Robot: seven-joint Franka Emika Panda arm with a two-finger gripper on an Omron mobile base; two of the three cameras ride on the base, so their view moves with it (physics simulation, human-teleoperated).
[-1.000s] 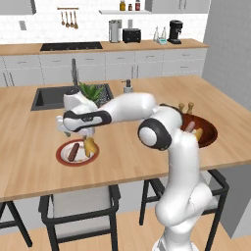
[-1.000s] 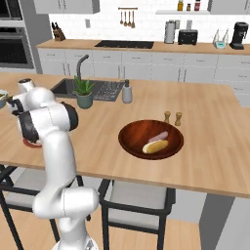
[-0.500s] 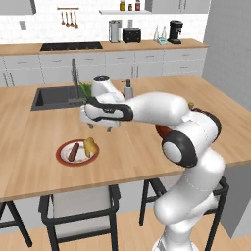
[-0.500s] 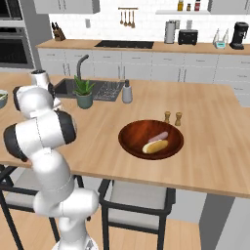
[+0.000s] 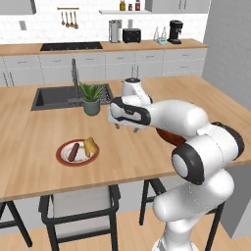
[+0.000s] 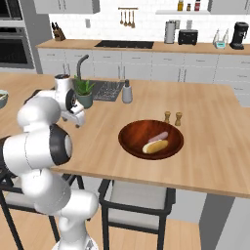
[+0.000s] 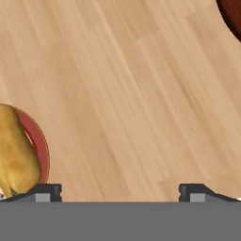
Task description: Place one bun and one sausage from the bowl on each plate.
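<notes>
A red plate [image 5: 62,158] lies on the wooden island, holding a dark sausage [image 5: 73,152] and a golden bun [image 5: 90,146]. My gripper [image 5: 125,127] hangs open and empty over bare counter, to the right of that plate. In the hand view its fingertips [image 7: 44,190] stand wide apart, with the plate's rim [image 7: 41,141] and bun [image 7: 16,155] at the left edge. The dark reddish-brown bowl [image 6: 132,141] sits further right with a sausage [image 6: 157,136] and a bun [image 6: 155,146] inside. My arm hides most of the bowl [image 5: 169,137] in the left base view.
A potted plant [image 5: 91,96] and the sink [image 5: 54,98] lie behind the gripper. Two shakers [image 6: 173,118] stand just behind the bowl, and a soap dispenser [image 6: 127,93] stands by the sink. A pale bowl [image 6: 2,97] sits at the far left. Stools stand under the island's near edge.
The arm has swung from over the plate to the right, toward the bowl, with the gripper open. The bun and sausage stay on the plate.
</notes>
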